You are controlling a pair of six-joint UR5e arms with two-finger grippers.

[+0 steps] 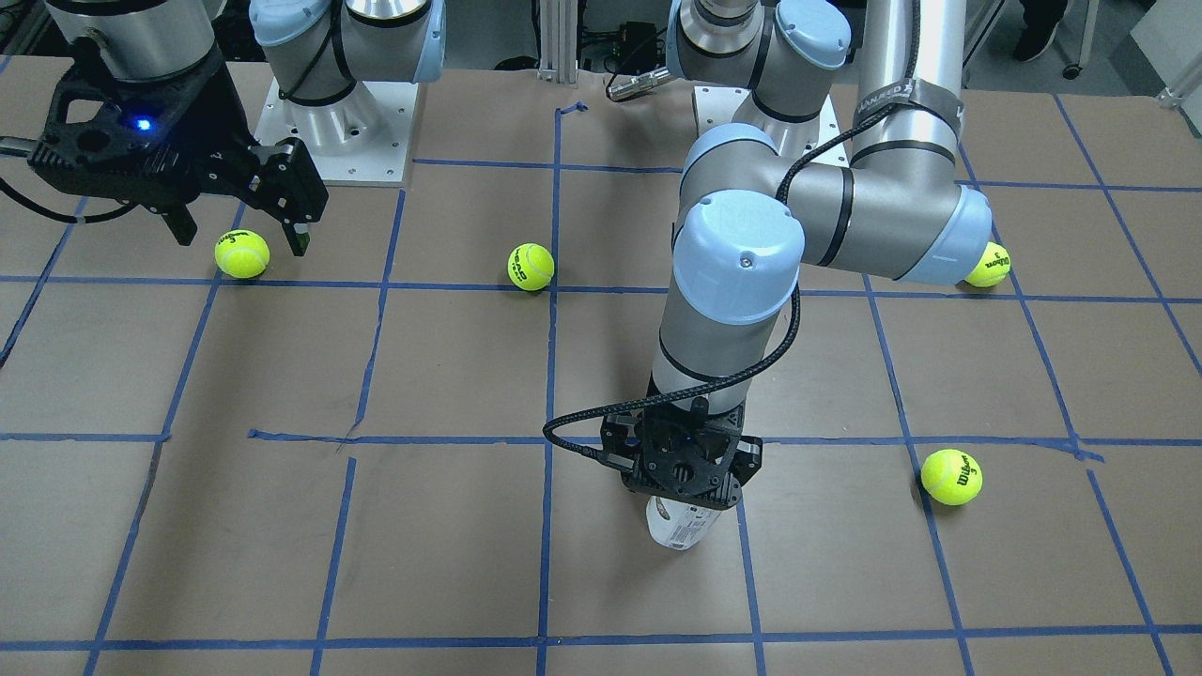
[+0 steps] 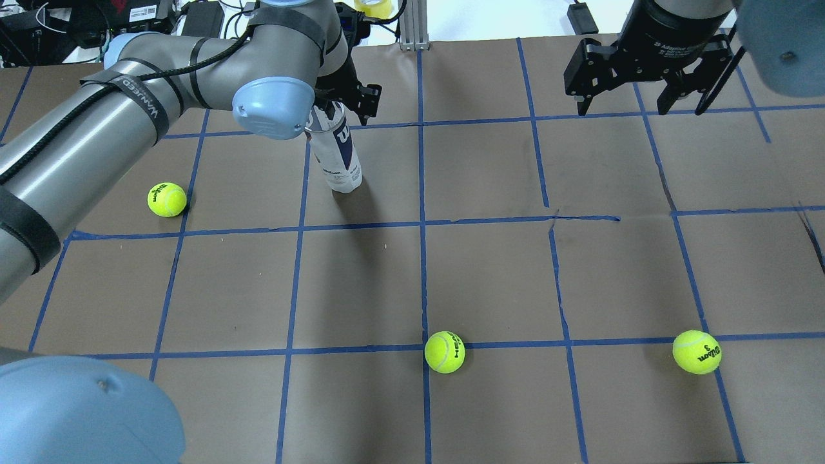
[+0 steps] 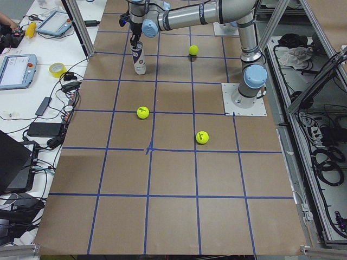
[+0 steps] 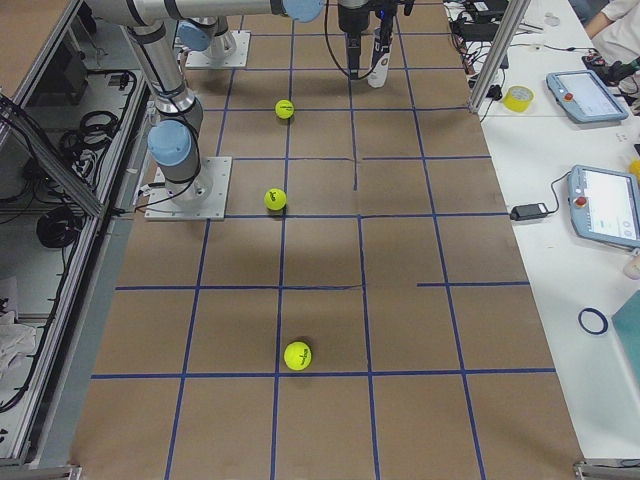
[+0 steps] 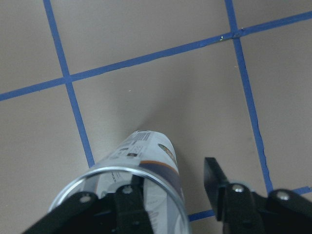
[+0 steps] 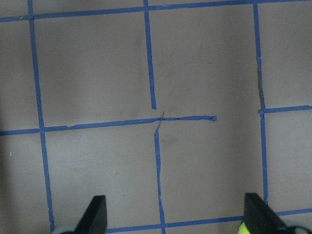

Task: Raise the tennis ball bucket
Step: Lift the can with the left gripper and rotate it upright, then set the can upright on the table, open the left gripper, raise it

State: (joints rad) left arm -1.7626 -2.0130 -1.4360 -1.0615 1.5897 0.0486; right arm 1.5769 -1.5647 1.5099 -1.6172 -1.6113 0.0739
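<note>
The tennis ball bucket is a slim white and navy can with a silver rim, standing upright on the brown table. It also shows in the front view and the left wrist view. My left gripper is over its open top. In the left wrist view my left gripper is partly open: one finger is inside the rim and the other is outside, with a gap to the can wall. My right gripper hangs high, open and empty.
Several yellow-green tennis balls lie on the table: one below my right gripper, one mid-table, one behind my left arm's elbow, one beside the can. Blue tape lines grid the paper.
</note>
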